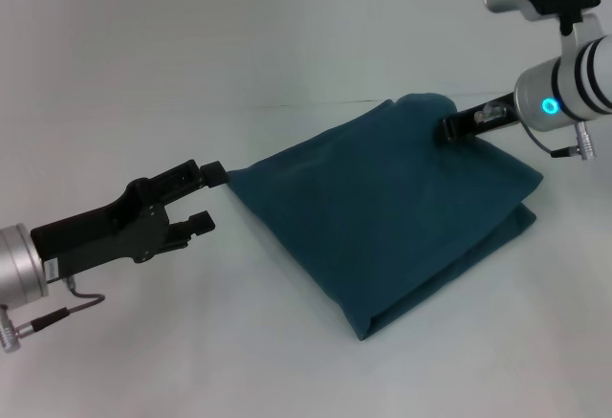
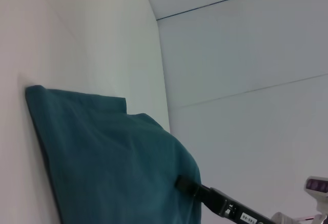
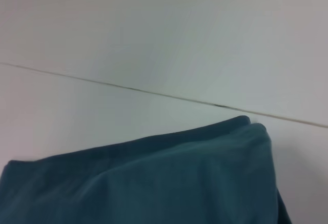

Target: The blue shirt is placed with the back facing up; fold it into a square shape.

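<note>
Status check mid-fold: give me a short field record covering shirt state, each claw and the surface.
shirt: blue shirt folded into a roughly square, layered bundle, plain side up
left claw: left claw open at the shirt's left corner, upper finger at the fabric edge, nothing gripped
right claw: right claw at the far right corner, tips against raised fabric; gripping it
raised part: far corner bulges up beside the right claw
surface: white table

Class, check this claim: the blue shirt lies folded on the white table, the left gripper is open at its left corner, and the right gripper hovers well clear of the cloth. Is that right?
Not quite. The right gripper is not clear of the blue shirt: the head view shows its tip on the raised far corner. The rest holds: folded shirt on the white table, left gripper open at its left corner.
</note>
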